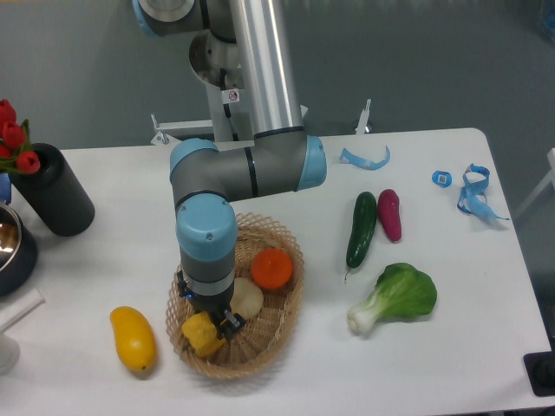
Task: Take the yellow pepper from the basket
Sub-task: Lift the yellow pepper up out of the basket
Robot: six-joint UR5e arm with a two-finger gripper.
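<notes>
Since the gripper [211, 325], jaw gap hidden, sits at the yellow pepper [200, 334] in the basket [290, 299], pinch across its light, rigid, slick lobes.

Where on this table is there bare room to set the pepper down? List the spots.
Free: the front strip between the basket and the bok choy; the far-left stretch between the black vase and the arm. Crowded: inside the basket, where the gripper sits at the yellow pepper beside the orange.
</notes>
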